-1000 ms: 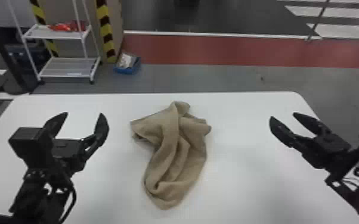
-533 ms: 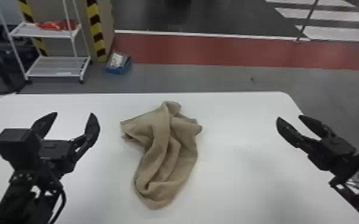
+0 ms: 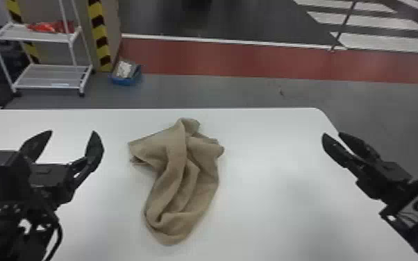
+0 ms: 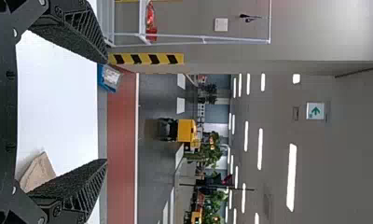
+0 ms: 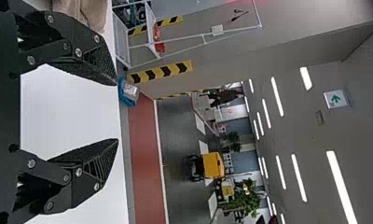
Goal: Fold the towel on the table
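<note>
In the head view, the right gripper (image 3: pixel 332 134) had drawn farther from the towel (image 3: pixel 184 173), while the left gripper (image 3: pixel 72 132) had kept roughly its spacing. Both had jaws spread and empty, so folding still awaited a grasp. The towel lay crumpled mid-table (image 3: pixel 270 208); beyond, the rack (image 3: pixel 52 76) had shifted leftward, perhaps from camera motion.

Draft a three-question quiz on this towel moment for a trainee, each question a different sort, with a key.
1. Multiple choice: How does the towel lie on the table?
a) rolled into a tight tube
b) loosely bunched, with creases
c) spread out flat

2. True or false: The left gripper and the right gripper are both open.

3. Fill in the blank: The number of grippers touching the towel is ____.

Key: 1 b; 2 true; 3 zero
</note>
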